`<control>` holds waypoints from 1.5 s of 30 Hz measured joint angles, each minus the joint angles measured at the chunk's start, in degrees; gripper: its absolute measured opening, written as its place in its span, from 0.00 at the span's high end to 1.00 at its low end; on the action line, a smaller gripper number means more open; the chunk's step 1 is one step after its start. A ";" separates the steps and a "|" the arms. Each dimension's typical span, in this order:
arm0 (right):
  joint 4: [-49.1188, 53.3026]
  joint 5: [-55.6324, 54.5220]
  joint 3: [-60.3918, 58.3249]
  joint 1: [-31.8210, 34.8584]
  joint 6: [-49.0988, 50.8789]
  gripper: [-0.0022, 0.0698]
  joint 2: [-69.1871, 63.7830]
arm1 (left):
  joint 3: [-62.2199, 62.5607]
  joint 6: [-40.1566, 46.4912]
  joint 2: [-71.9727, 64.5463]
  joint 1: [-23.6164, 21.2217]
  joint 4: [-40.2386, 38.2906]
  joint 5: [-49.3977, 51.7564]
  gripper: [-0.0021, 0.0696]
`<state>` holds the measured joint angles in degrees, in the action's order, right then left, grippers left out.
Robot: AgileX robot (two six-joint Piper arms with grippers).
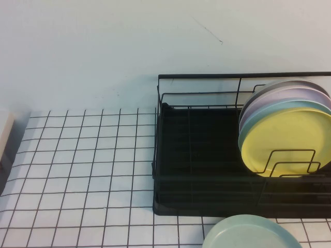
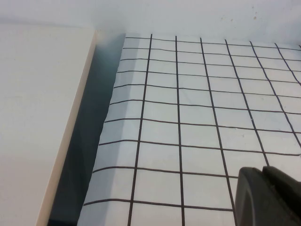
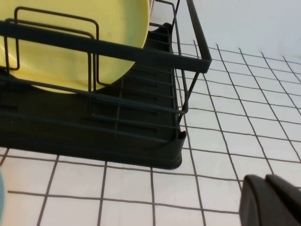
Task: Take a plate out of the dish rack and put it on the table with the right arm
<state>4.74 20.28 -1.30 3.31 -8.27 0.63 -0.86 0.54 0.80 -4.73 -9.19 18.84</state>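
The table (image 1: 83,170), white with a black grid, carried the dish rack (image 1: 207,160) on its right side. In the rack's right end stood a row of plates on edge, leaning back; the yellow plate (image 1: 287,144) was the frontmost, behind wire loop dividers (image 1: 289,164), with a light blue plate (image 1: 258,114) just behind it. A pale green plate (image 1: 251,233) lay flat on the table just in front of the rack. The right claw (image 3: 270,200) hung closed and empty above the table near the rack's corner. The left claw (image 2: 268,195) hovered over bare grid, well apart from the rack, fingers together, holding nothing.
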 joint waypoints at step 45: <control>-13.72 -6.58 -0.38 0.00 11.01 0.97 0.00 | 0.00 0.00 0.00 0.00 0.00 0.00 0.98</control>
<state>-8.97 13.71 -1.69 3.31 2.74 0.63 -0.86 0.54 0.80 -4.73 -9.19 18.84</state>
